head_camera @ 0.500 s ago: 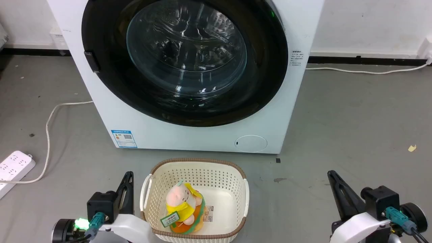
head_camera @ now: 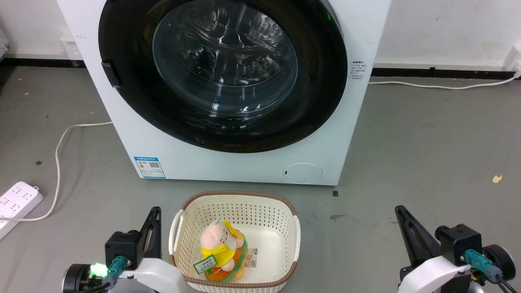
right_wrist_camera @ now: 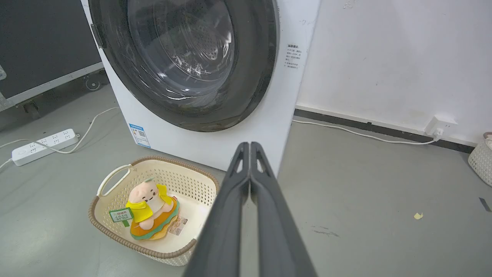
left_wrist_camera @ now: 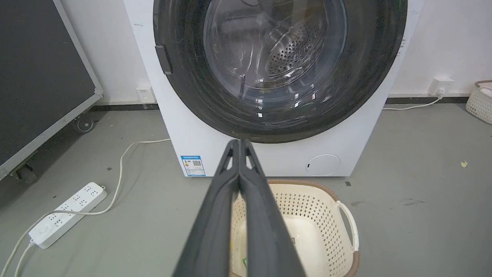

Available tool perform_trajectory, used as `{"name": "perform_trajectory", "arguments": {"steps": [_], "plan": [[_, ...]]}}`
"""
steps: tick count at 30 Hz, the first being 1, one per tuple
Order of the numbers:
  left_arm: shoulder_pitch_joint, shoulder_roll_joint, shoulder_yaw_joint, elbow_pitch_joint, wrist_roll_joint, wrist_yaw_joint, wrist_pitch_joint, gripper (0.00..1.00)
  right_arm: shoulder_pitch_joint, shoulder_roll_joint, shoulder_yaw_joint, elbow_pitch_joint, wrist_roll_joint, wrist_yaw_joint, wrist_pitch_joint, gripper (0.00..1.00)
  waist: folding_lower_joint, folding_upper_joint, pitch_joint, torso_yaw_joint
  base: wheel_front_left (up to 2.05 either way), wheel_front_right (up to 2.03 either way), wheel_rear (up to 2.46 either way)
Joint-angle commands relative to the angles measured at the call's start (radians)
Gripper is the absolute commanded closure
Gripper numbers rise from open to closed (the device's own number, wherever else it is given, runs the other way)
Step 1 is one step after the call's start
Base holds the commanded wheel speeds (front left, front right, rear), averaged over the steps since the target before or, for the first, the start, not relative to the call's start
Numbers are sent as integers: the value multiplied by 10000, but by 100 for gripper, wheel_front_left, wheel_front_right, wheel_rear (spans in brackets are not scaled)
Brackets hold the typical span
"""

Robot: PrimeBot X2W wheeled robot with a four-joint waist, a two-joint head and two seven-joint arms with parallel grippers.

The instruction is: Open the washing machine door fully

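Note:
The white washing machine (head_camera: 228,167) stands on the grey floor straight ahead. Its round glossy black washing machine door (head_camera: 122,36) lies flat against the front, with a clear glass bowl in the middle and a small black handle tab (head_camera: 110,74) on its left rim. In the head view my left gripper (head_camera: 154,211) sits shut at the lower left, well short of the machine. My right gripper (head_camera: 399,209) is shut at the lower right, equally far back. Both hold nothing. The left wrist view shows the door (left_wrist_camera: 180,100) and my shut left gripper (left_wrist_camera: 239,141); the right wrist view shows the door (right_wrist_camera: 253,69) and my shut right gripper (right_wrist_camera: 250,144).
A cream perforated basket (head_camera: 285,211) with a plush toy (head_camera: 220,250) stands on the floor between my grippers, just before the machine. A white power strip (head_camera: 16,199) and its cable lie at the left. A dark wheeled panel (left_wrist_camera: 38,77) stands left of the machine.

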State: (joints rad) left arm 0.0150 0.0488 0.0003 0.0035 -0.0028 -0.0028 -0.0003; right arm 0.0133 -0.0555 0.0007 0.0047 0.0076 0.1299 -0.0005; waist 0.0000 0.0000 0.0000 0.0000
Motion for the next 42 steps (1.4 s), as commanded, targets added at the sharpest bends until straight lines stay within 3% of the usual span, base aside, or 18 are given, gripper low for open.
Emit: {"name": "perform_trajectory", "arguments": {"steps": [1,34,35,42], "plan": [[-150,14,-3,-35,28,28,3,100,-133,53,-7,-47,-76,8,5,100,0,0,0,0,0,0,0],[-150,14,-3,-35,28,28,3,100,-133,53,-7,-47,-76,8,5,100,0,0,0,0,0,0,0],[0,0,0,0,0,0,0,0,0,0,2,0,0,0,0,0,0,0,0,0,0,0,0],[7,-1,-25,23,-18,1,-78,0,14,0,4,29,88,0,-78,0,0,0,-6,-5,0,0,0]]}}
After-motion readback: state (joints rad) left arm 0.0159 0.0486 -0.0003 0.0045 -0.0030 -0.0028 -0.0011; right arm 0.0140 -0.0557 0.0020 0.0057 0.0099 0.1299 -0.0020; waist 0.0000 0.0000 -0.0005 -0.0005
